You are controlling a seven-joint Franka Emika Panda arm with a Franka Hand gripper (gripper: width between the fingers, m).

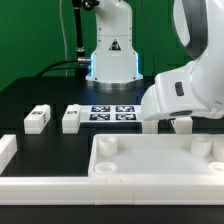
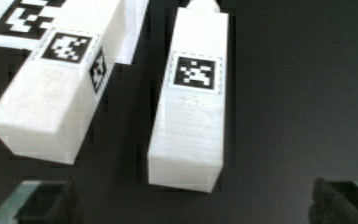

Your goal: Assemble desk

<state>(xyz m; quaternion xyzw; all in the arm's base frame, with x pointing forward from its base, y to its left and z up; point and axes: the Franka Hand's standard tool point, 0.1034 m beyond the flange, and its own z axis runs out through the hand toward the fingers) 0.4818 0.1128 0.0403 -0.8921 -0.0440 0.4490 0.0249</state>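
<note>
Pincer [image 2: 195, 203]: jaws stand wide apart, holding nothing and touching nothing. The two dark fingertips [image 2: 43, 201] show with only bare bench [image 2: 282, 120] between them. In the wrist view a white tagged leg [image 2: 194, 115] lies flat on the bench just ahead of the gap, roughly in line with it and clear of both fingertips. A second leg [image 2: 60, 92] lies beside it, parted from it by a narrow dark strip. In the exterior view the arm [image 1: 185, 88] hangs low over the bench toward the exterior view's right edge, and its housing hides the pincer. The tabletop [image 1: 150, 160] lies rim up along the bench's near edge. Two further legs [image 1: 37, 119] lie side by side, not touching, toward the exterior view's left edge. The marker board [image 1: 112, 112] lies mid-bench.
</note>
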